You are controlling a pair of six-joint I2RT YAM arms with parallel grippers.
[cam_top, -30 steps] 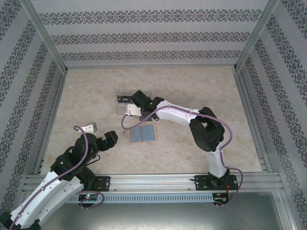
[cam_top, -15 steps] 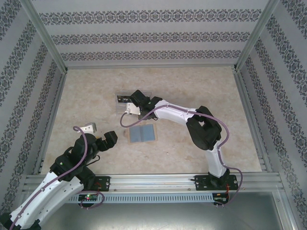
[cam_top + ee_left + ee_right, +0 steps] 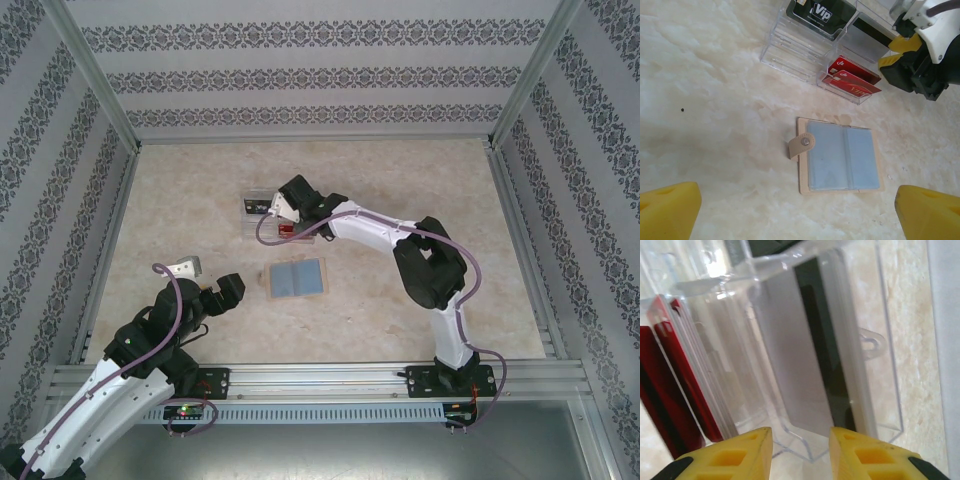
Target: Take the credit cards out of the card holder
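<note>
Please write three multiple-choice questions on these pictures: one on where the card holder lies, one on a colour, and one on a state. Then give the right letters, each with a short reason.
1. The card holder lies:
A. on the table, apart from the clear tray
B. inside that tray
C. under that tray

2. The cards in the tray compartment nearest the holder are:
A. green
B. red
C. white

3. The holder is:
A. shut and snapped
B. standing on edge
C. open and flat

Right letters:
1 A, since bare table shows between holder and tray.
2 B, since the red cards stand there.
3 C, since its snap tab is unfastened and both sleeves face up.
</note>
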